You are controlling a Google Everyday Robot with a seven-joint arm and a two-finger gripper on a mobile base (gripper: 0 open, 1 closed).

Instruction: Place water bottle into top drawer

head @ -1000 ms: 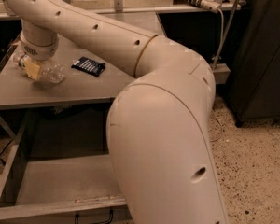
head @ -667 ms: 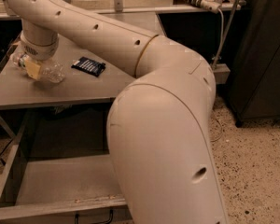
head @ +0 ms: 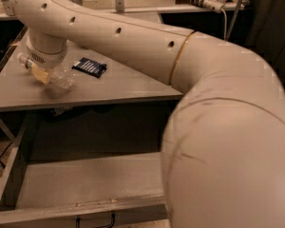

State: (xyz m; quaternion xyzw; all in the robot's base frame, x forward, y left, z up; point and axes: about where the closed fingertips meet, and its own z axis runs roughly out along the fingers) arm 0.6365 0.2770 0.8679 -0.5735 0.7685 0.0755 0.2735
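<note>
Camera view: the only view; it looks down past the arm onto the table and the open drawer.
Gripper: the two-finger gripper (head: 45, 73) hangs from the cream wrist at the far left of the grey tabletop (head: 128, 87), pointing down.
Fingers: one yellowish pad (head: 38, 73) lies across the bottle's body. I judge the fingers clenched on the bottle, though the second pad is hidden.
Bottle: the clear, crinkled plastic water bottle (head: 58, 78) with a small pale cap is tilted, cap up-left. It sits at the tabletop's left end, in the grip, with a shadow under it.
Drawer: the wide, shallow grey metal top drawer (head: 85, 179) is pulled out below the table's front edge, with a bare floor and its dark bail handle (head: 95, 221) at the front.
Other: a small dark printed packet (head: 89, 67) lies flat on the table just right of the bottle, apart from it.
Step in hand: carrying the bottle from table to drawer, barely begun.
Doing it well: lift straight until the bottle clears the tabletop, then bring it forward past the table's front edge. Lower it over the open floor and let go low. Thin plastic buckles, so don't squeeze harder.
Change since 0.7 s ago: the bulky near link of the cream arm (head: 228, 141) has swung right, uncovering more drawer floor. The gripper and bottle have moved a little right and toward the front; the packet sits where it was.
</note>
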